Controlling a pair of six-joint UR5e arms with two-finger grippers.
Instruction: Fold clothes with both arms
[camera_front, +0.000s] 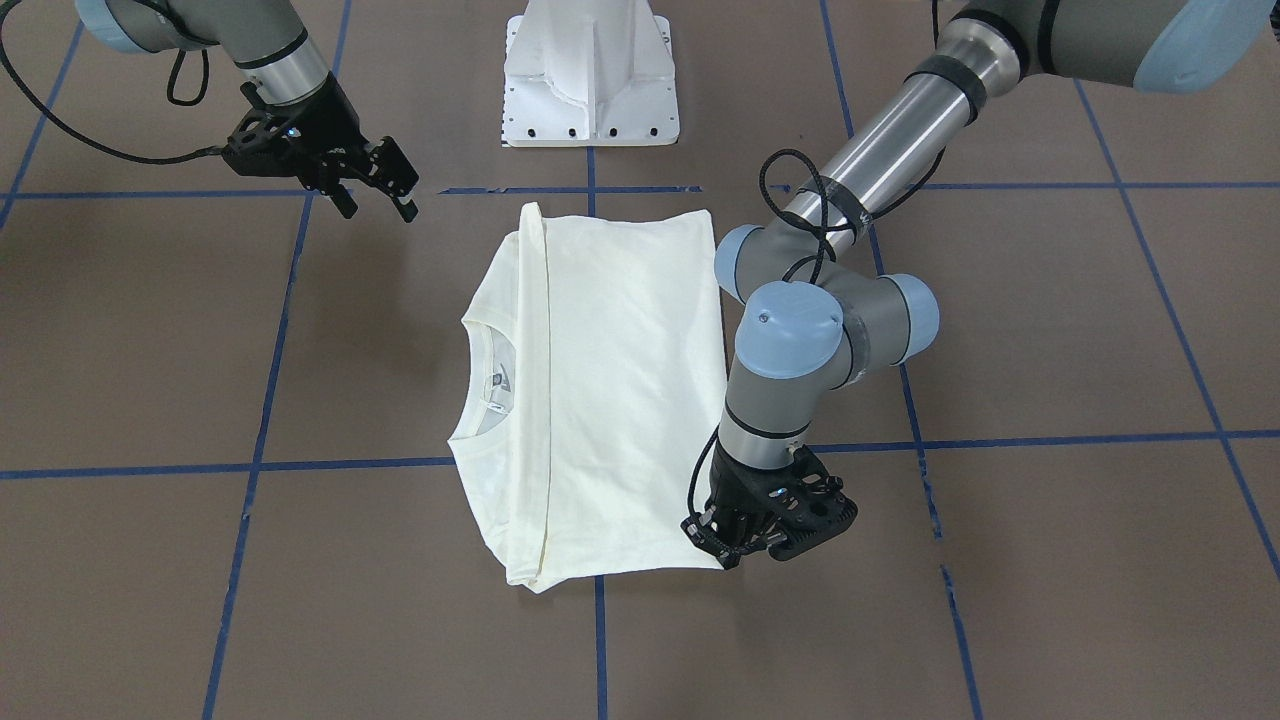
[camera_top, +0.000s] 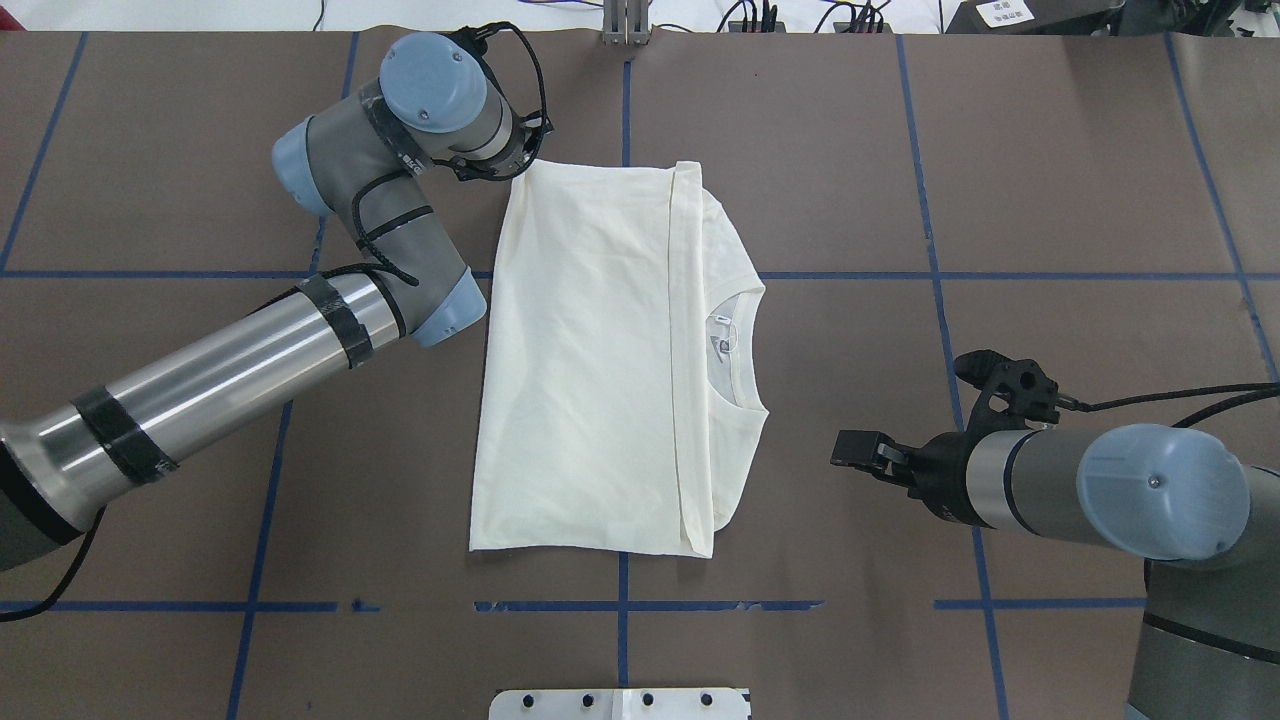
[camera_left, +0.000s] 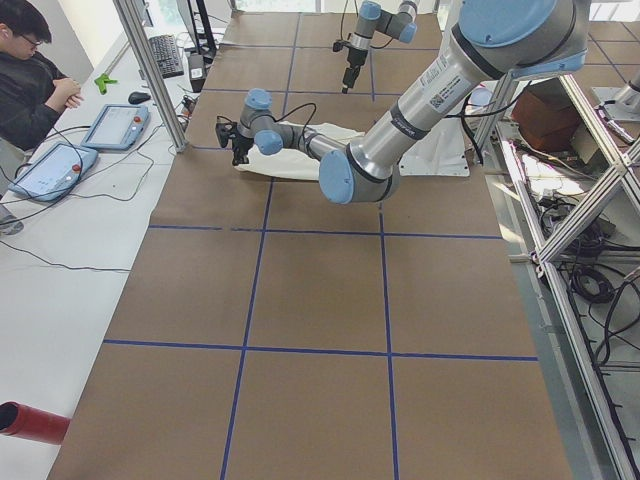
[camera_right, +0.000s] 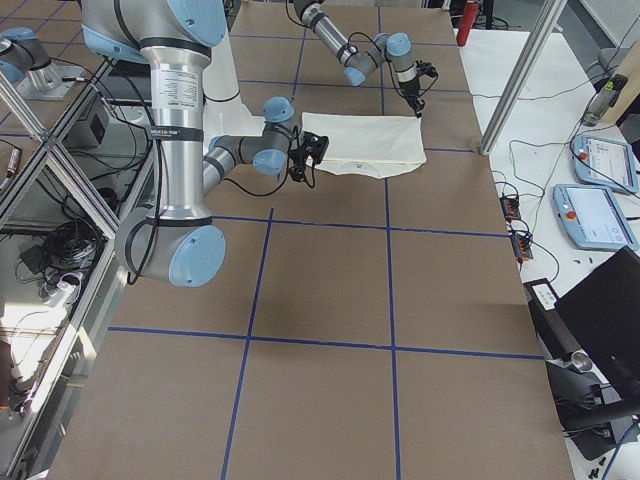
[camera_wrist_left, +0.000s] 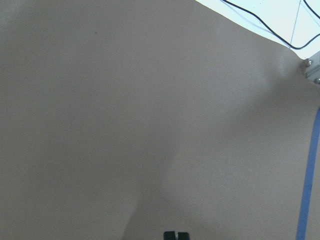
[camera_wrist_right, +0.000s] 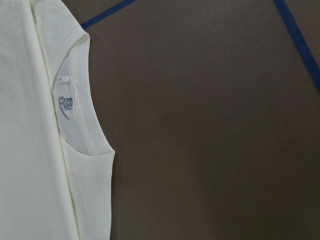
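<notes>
Closest to the front-facing camera is the left arm. It enters from the upper right of the frame, bends at its blue-capped joints and points its wrist down at the counter at a slant. Its black pincer sits at the lower right corner of the T-shirt, right at the edge of the cloth. In the left wrist view, two dark fingertips show pressed together at the bottom edge of the frame, with bare brown surface beyond them. Whether any fabric is caught between them cannot be told.

The right arm comes in from the upper left of the front-facing frame. Its pincer is held off the upper left corner of the T-shirt, not touching it. Its two fingers are spread apart and hold nothing.

The cream T-shirt lies flat in the middle of the frame, plain side up, folded into a rough rectangle. A long folded edge runs from top to bottom, left of the shirt's centre. The round collar opens toward the left of the frame. The right wrist view shows the collar on its left side, with a grey neck label inside it.

The counter is brown and marked with a grid of blue tape lines. A white pedestal base stands at the top centre of the frame.
</notes>
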